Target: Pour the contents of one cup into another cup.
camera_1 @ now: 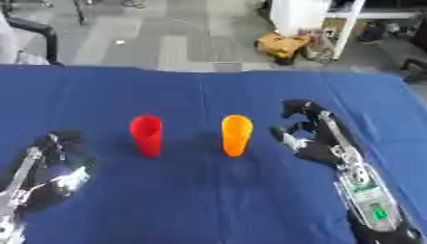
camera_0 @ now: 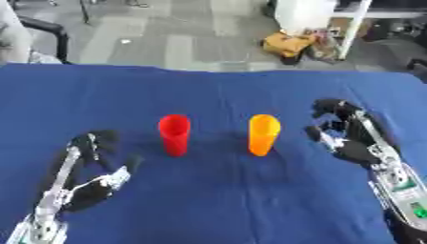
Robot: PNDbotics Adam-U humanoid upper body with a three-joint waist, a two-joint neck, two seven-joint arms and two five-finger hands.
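red cup (camera_0: 174,134) and orange cup (camera_0: 263,134) standing upright side by side on blue tablecloth (camera_0: 217,200), near table middle, gap between them. right hand (camera_0: 344,133) hovering just beside orange cup, fingers spread, not touching. left hand (camera_0: 93,164) hovering lower left, fingers relaxed, holding nothing, apart from red cup.

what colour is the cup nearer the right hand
Orange cup, beside the right hand; clearest in the left eye view.
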